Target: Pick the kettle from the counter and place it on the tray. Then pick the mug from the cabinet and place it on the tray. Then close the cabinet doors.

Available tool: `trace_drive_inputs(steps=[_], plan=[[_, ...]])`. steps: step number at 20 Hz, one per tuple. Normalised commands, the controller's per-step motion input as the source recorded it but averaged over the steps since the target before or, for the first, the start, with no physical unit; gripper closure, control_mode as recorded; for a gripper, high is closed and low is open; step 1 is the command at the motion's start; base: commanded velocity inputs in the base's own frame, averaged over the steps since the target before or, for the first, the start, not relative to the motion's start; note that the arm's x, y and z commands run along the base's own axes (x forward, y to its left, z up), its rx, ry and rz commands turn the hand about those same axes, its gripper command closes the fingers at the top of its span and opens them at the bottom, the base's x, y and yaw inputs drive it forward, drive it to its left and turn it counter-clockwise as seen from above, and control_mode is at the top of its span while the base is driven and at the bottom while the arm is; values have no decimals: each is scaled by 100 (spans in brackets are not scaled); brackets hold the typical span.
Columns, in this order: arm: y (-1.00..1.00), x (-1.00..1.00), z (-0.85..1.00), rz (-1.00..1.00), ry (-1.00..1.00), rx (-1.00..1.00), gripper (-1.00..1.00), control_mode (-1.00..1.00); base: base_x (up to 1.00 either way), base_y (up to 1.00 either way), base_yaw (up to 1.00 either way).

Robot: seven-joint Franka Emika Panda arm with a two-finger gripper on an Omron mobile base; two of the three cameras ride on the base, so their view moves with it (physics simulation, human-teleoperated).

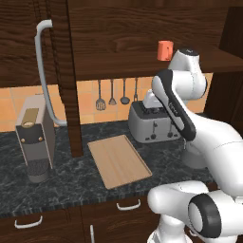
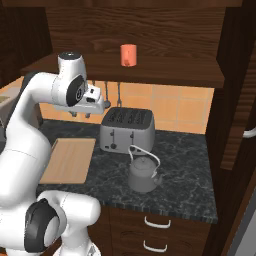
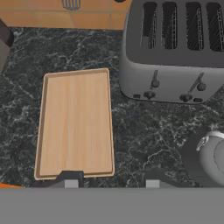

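Note:
The dark grey kettle (image 2: 143,173) stands on the speckled counter (image 2: 185,165) in front of the toaster, and its rounded top (image 3: 209,158) shows at the right edge of the hand view. The tan wooden tray (image 3: 75,123) (image 1: 118,161) (image 2: 70,160) lies bare to the left of the toaster. My gripper (image 3: 112,183) (image 2: 82,113) hangs high above the counter between tray and kettle, open, with nothing between its fingertips. The orange-red mug (image 1: 165,50) (image 2: 128,55) sits on the cabinet shelf (image 2: 150,70). Both cabinet doors stand open: the left door (image 1: 71,80) and the right door (image 2: 239,100).
A boxy grey toaster (image 2: 126,131) (image 3: 175,52) stands against the tiled wall. A coffee machine (image 1: 35,137) is on the counter at the left. Utensils (image 1: 111,95) hang on the wall. The left door's bar handle (image 1: 45,71) juts out over the counter. Drawers (image 2: 155,230) lie below.

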Motion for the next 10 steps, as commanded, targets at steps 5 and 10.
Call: trace_drive_inputs(steps=[5,10], plan=[[0,-27,-1,0,-21,-2,-100,-100,0,0,0],[-11,-41,36,0,-58,-7,-100,-100,0,0,0]])
